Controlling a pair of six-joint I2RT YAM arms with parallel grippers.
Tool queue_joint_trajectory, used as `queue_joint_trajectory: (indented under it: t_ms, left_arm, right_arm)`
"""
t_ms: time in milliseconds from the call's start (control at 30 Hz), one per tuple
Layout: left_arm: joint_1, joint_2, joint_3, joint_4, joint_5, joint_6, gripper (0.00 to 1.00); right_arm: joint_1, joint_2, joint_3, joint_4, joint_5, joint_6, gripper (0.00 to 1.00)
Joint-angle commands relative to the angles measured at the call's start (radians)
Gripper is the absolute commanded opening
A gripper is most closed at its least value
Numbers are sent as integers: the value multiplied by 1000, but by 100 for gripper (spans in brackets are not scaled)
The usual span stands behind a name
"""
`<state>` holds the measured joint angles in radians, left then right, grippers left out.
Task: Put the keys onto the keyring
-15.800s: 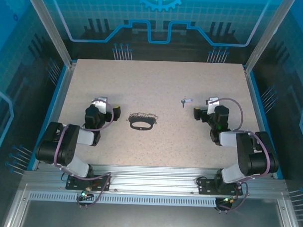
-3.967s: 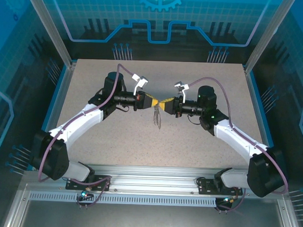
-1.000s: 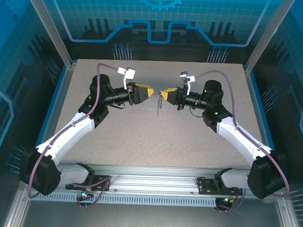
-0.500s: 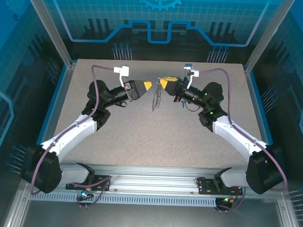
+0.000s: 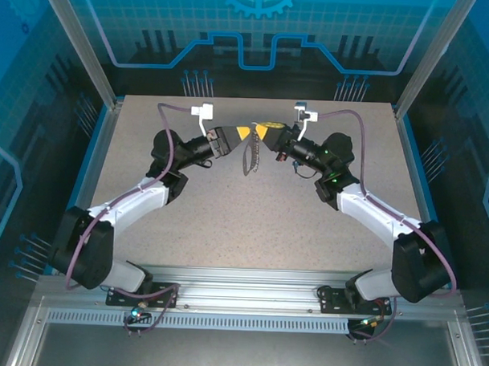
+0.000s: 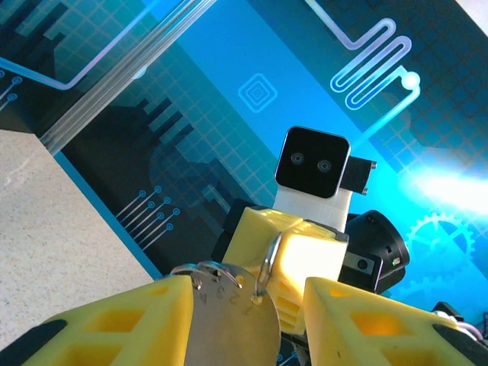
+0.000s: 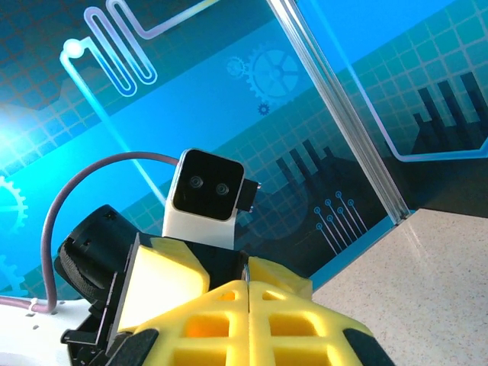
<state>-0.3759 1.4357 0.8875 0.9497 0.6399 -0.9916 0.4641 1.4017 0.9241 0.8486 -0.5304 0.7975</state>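
Counter [image 5: 187, 221]: speckled beige board, blue edge trim, otherwise bare but for a small key partly under the right arm, with one ribbed aluminium rail [image 5: 249, 283] along the near edge carrying both arm bases. Enclosure: translucent blue panels [image 5: 258, 23] printed with circuit traces and gears, and two slanted aluminium posts [image 5: 76, 45] at the back corners. Count: 2 arms, 2 hands, 2 white box wrist cameras [image 6: 313, 163], 1 keyring, 1 key. Both arms are raised and reach inward; left hand [image 5: 241, 133] and right hand [image 5: 262, 133] sit tip to tip above the far middle of the counter. The dark grey keyring with thin beaded chain [image 5: 247, 157] hangs in the air just below that meeting point, clear of the counter. Right hand: yellow fingers [image 7: 206, 328] clenched flat together, a thin sliver pinched at the tips, so it is grasping the keyring. Left hand: yellow fingers [image 6: 114, 328] spread, not clamped. The keyring's rounded silvery metal end [image 6: 229, 328], with wire rings along its edge, sits between them, against the left-side finger with a gap on the other side. That end is part of the keyring, not a key.
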Motion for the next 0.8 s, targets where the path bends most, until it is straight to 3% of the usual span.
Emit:
queue_joint_trajectory:
  t_ms: [0,267,467,767]
  left_arm:
    - [-4,23,37,96,1,-26,43]
    - [-13,58,69,115,4,-34,36]
    - [-22,65,83,111,6,-30,24]
    - [-34,50,49,110,6,-23,30]
  right_arm:
    - [13,12,8,45,6,11,0]
    - [11,33,13,43,-5,10,0]
    - [5,30,3,43,-6,11,0]
    - [-11,1,-19,41,2,13,0]
